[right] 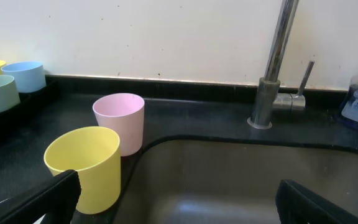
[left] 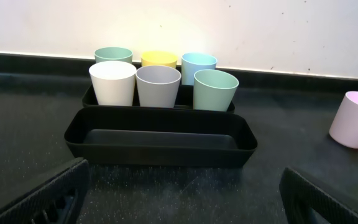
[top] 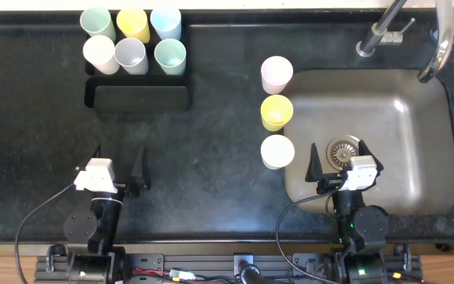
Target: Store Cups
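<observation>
Left claw (top: 118,163): was seen spread, nothing held, short of the tray.
Black plastic two-compartment tray (top: 136,99): six pastel plastic cups (top: 130,55) were found stored in its far compartment.
Left undone: pink plastic cup (top: 276,73), yellow plastic cup (top: 276,111) and white plastic cup (top: 277,151) were left standing beside the steel sink (top: 400,118).
Right claw (top: 339,158): was held spread, nothing gripped.

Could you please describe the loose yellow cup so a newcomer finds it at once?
Start at the sink. Three cups stand along its left edge. The yellow cup is the middle one, between the pink cup and the white cup.
</observation>
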